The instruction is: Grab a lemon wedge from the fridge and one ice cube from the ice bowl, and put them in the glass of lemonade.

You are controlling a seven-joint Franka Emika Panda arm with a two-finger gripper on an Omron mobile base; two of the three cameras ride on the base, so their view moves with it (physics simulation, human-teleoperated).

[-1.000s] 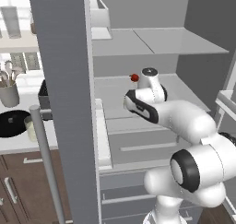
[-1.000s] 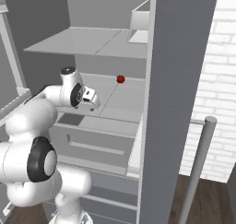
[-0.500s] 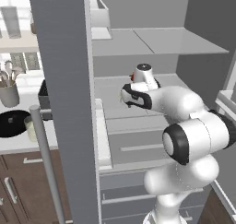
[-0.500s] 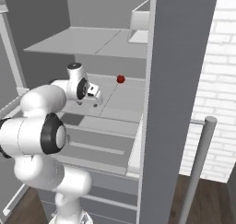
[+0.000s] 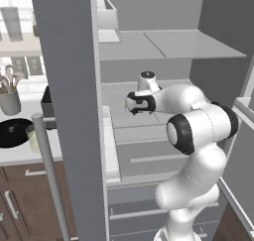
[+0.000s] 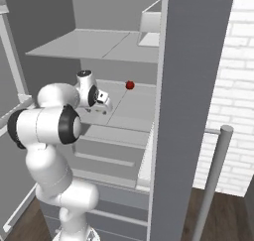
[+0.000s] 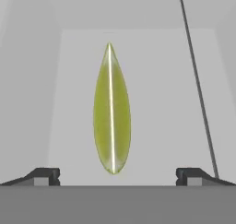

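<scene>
The lemon wedge [image 7: 111, 110], a slim yellow-green piece, lies on the grey shelf straight ahead of my gripper [image 7: 117, 177] in the hand view. It sits between the lines of the two fingertips [image 7: 44, 176], which stand wide apart, so the gripper is open and holds nothing. In the base views my gripper [image 5: 130, 103] [image 6: 104, 106] hangs just over the middle shelf inside the open fridge [image 5: 163, 44]. The black ice bowl [image 5: 10, 133] and the small glass of lemonade [image 5: 33, 138] stand on the counter at far left, beyond the open door.
The open left fridge door [image 5: 69, 111] with its long handle [image 5: 47, 175] stands between arm and counter. A small red item [image 6: 130, 85] rests further back on the same shelf. A white box [image 5: 106, 17] sits on the inside of the left door, and the right door [image 6: 191, 86] is near.
The hand has moved forward over the middle shelf and the elbow has swung up and round. The jaws have stayed wide open.
</scene>
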